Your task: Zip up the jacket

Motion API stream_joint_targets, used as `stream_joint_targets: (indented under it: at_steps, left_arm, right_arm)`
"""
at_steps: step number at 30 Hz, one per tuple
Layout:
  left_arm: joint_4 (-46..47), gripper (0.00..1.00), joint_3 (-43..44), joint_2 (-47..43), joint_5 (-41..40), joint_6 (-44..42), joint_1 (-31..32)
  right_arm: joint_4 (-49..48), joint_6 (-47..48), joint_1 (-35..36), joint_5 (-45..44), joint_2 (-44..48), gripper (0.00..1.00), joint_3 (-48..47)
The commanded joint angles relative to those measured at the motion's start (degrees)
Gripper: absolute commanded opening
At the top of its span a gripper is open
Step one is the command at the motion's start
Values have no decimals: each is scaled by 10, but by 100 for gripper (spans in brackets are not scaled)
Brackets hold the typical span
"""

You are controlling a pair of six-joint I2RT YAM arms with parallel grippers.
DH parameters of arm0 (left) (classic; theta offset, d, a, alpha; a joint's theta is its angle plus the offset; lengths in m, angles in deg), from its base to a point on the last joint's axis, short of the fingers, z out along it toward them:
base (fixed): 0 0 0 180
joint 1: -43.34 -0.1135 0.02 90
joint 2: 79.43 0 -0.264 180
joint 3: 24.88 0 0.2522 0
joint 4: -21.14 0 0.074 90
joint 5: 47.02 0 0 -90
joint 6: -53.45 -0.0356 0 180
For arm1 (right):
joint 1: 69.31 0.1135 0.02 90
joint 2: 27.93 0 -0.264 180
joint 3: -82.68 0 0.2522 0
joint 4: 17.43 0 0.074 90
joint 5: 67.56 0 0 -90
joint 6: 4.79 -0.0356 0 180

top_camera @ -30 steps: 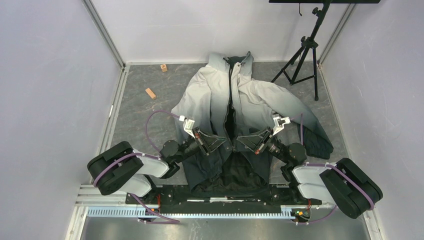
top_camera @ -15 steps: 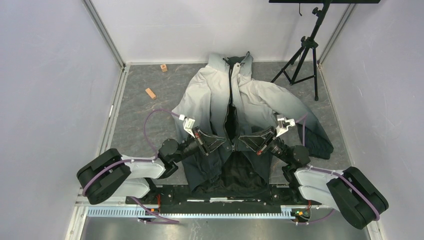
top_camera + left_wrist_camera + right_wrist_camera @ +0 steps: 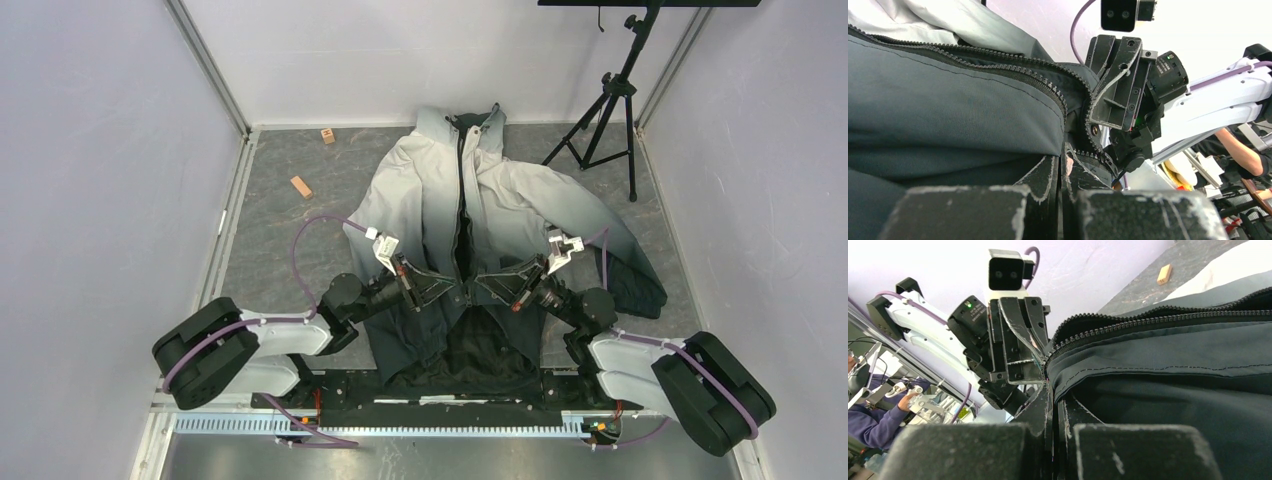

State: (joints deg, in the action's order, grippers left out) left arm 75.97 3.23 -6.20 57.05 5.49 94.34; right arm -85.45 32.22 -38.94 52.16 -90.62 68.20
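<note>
While both arms reach over the near hem, the jacket (image 3: 500, 190) lies spread flat on the grey bench (image 3: 270, 230), its pale collar far beyond the jaws and its black hem behind them, by the arm bases. The left jaws are clenched on the dark front edge of one panel, low on the front opening; the left wrist view shows a thin strip of fabric by the zipper teeth (image 3: 998, 55) pinched between the closed fingers (image 3: 1040, 175). The right jaws are likewise clenched on the facing edge, where the right wrist view shows the toothed border (image 3: 1158, 320) running away from the grip. The two pairs of jaws nearly meet, tip toward tip, at the centre line. Beyond them the zipper (image 3: 462, 170) runs up toward the collar; behind them the front gapes over black lining (image 3: 480, 350). Two small wooden blocks (image 3: 301, 186) lie well beyond the left jaws, and a tripod (image 3: 610, 100) stands far beyond the right jaws.
</note>
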Motion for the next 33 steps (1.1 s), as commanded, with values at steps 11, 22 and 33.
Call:
stream_joint_targets:
  at_steps: [11,22,33]
  left_arm:
    - [-14,2,26,-25,24,-44,8]
    - [-183,2,46,-99,-14,-144,18]
    - [-157,2,51,-71,7,-129,27]
  right_arm:
    - [26,14,2,6,7,0,23]
    - [151,26,2,1,39,0,-11]
    - [109,-1,2,3,10,0,-15]
